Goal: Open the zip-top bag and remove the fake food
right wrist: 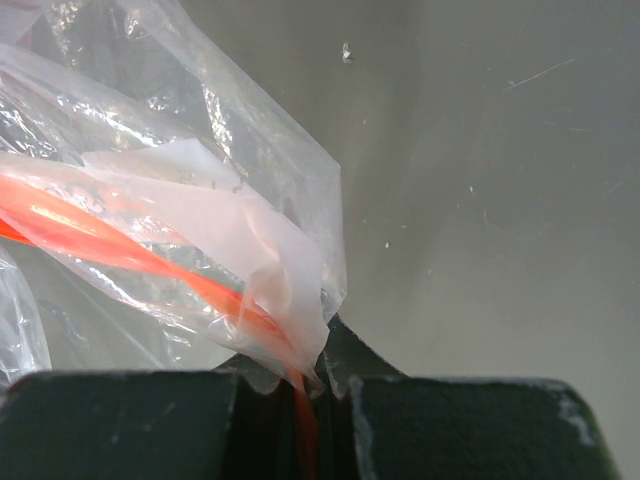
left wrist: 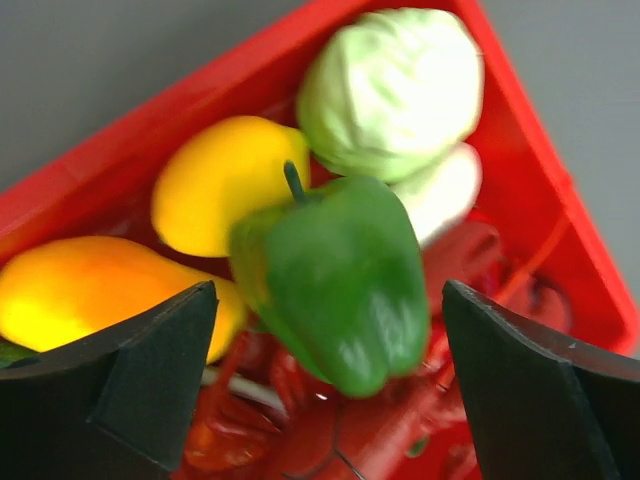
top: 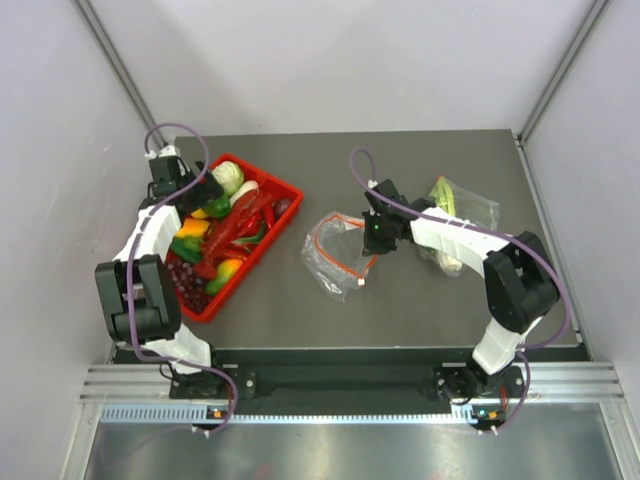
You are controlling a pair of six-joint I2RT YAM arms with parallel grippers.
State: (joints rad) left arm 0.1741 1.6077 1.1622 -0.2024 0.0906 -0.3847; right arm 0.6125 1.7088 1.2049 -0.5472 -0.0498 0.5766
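R gripper (right wrist: 320,388) is clamped on the edge of the zip-top bag (right wrist: 190,190), w/ the red zip strip (right wrist: 90,225) running into the pinch. The rest of the bag spreads ahead and left of its fingers, on the table (right wrist: 500,150). L gripper (left wrist: 330,300) hangs over the red tray (left wrist: 545,200) of fake food, jaws wide, gripping nothing. Btw its fingers sits a green pepper (left wrist: 340,280), blurred, perhaps not resting on the pile. Beyond it is the cabbage (left wrist: 390,90), and left of it a yellow fruit (left wrist: 215,180).

Lab robot cell: white walls (top: 330,60), aluminium rail (top: 570,382).
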